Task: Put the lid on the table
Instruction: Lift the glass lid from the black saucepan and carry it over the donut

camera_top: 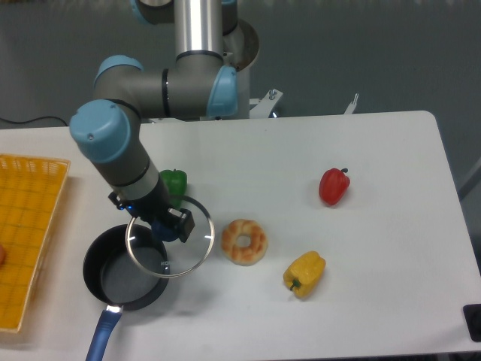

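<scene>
I see a clear lid (170, 238) with blue knob, black pot (125, 268) with blue handle, yellow mesh basket (26, 226), white table (376, 248), red pepper (334, 186), yellow pepper (304, 274), green pepper (174, 183)

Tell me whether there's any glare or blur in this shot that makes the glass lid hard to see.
Fixed camera view: lighting even, shadows soft; the lid is transparent, showing mainly as its thin bright rim, with a small glint on the pot rim; the whole picture is slightly soft.

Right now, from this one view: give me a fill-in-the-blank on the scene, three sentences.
1. The gripper holds the lid by its ____.
2. The pot has a ____ handle.
3. The donut lies between the lid and the ____ pepper.

Missing: knob; blue; yellow
</scene>
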{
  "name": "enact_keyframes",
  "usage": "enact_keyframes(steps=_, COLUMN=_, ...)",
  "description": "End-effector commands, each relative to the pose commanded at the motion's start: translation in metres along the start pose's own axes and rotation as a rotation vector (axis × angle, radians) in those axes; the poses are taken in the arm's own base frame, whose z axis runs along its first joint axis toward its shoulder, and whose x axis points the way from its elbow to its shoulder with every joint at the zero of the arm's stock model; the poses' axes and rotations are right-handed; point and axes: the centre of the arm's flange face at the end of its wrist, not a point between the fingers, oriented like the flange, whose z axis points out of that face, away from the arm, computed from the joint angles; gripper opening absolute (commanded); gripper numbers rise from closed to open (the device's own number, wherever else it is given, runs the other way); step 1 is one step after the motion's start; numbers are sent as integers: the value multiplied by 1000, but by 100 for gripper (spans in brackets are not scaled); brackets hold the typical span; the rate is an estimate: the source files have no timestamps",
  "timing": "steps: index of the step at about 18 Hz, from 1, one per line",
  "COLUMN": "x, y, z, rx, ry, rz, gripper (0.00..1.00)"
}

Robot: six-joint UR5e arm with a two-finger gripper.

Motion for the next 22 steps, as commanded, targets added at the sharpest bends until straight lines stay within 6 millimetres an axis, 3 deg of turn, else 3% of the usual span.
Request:
enact_keyframes(steps=6, x=-18, y=14, z=9, rx=-4, ry=-2, rz=17, gripper=60)
enact_keyframes(steps=14, x=-48, y=36, z=5, rx=-4, ry=-7, rz=35, gripper=60)
enact_keyframes(steps=22, x=-70, y=69, z=3, rx=-17, ry=-7, rz=24, gripper=60)
